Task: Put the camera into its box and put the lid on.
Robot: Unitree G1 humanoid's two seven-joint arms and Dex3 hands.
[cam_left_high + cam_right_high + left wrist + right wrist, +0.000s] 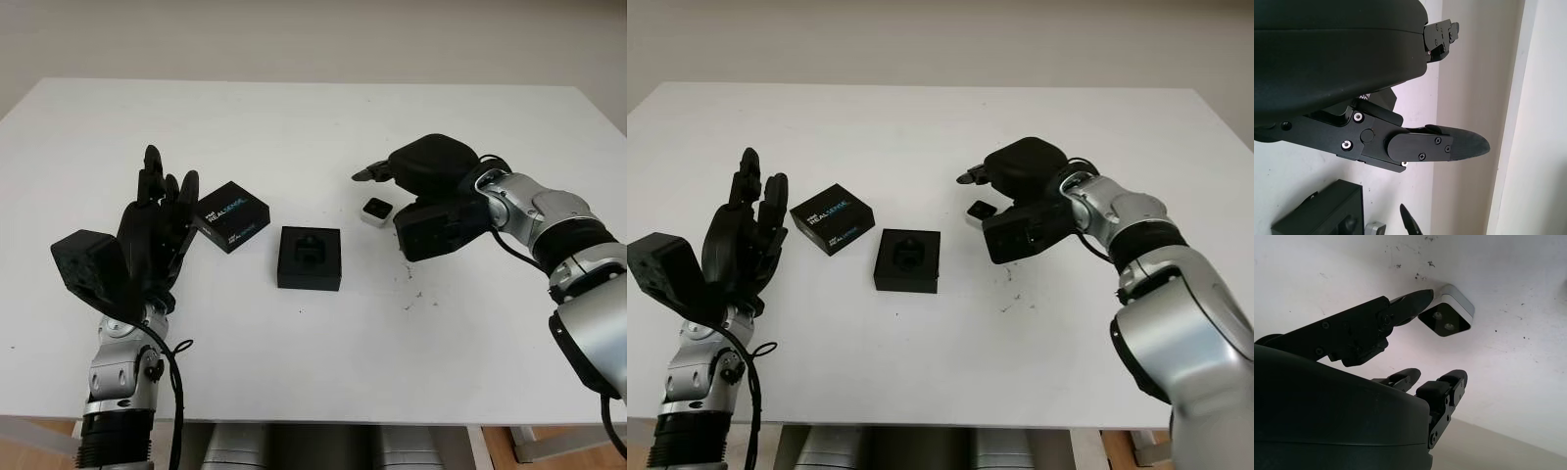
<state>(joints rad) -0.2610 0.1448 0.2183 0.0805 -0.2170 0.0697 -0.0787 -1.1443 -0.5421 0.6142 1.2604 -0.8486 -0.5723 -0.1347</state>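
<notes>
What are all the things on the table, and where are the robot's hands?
camera: 1, small, silver-white body with a black front, on the table right of the middle, just beside the right hand.
box: 1, black, open, with a moulded insert, at the middle of the table.
lid: 1, black with blue and white lettering, on the table left of the box, apart from it.
table: 1, white, with a few dark specks near the right hand.
left hand: 1, black, open, raised beside the lid.
right hand: 1, black, open, over the table with a fingertip at the camera.
</notes>
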